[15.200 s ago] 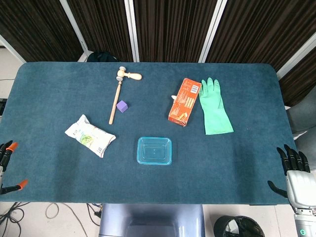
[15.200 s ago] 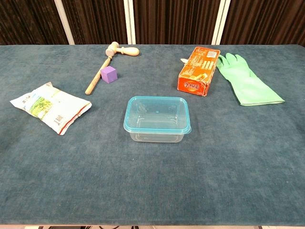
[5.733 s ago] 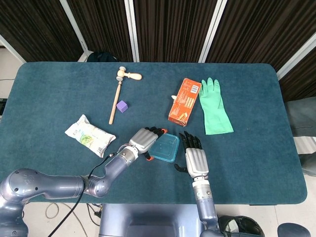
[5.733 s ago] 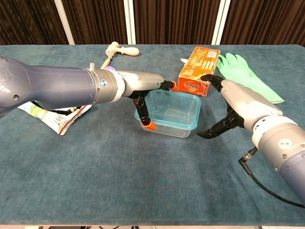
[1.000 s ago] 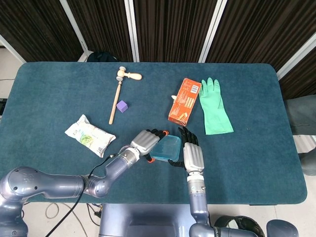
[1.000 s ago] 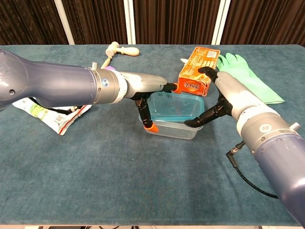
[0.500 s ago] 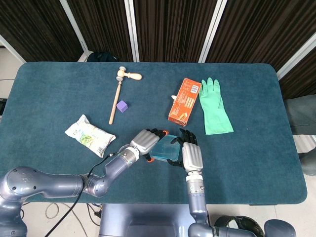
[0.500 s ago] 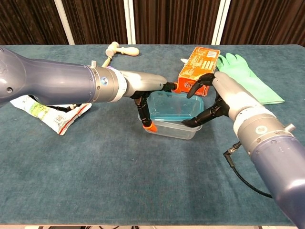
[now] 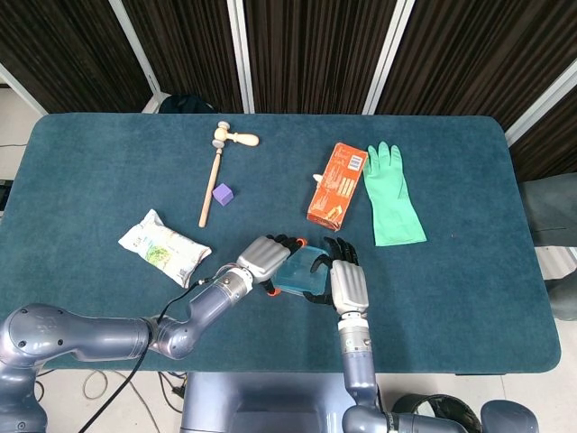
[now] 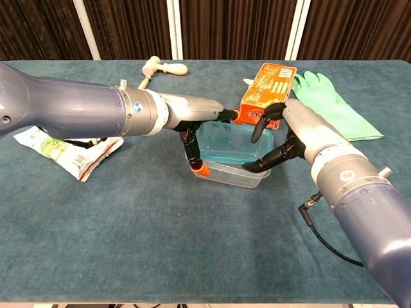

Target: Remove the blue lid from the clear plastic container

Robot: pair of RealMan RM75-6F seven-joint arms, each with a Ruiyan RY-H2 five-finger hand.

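Note:
The clear plastic container (image 10: 226, 172) stands at the table's middle with the blue lid (image 10: 228, 144) on top, its right side looking slightly raised. My left hand (image 10: 192, 128) grips the container's left end, one orange-tipped finger along the far rim and another down the near corner. My right hand (image 10: 292, 131) holds the lid's right edge, fingers hooked over the top and thumb underneath. From the head view, the lid (image 9: 296, 269) shows between the left hand (image 9: 261, 256) and the right hand (image 9: 346, 281).
An orange box (image 10: 268, 90) lies just behind the container, with a green rubber glove (image 10: 331, 106) to its right. A wooden mallet (image 9: 216, 171) and purple cube (image 9: 223, 194) sit at the back left. A snack bag (image 9: 164, 247) lies left, under my left forearm.
My right hand has closed in leftward and curled its fingers over the lid's right edge, thumb under it. My left hand keeps its hold on the container.

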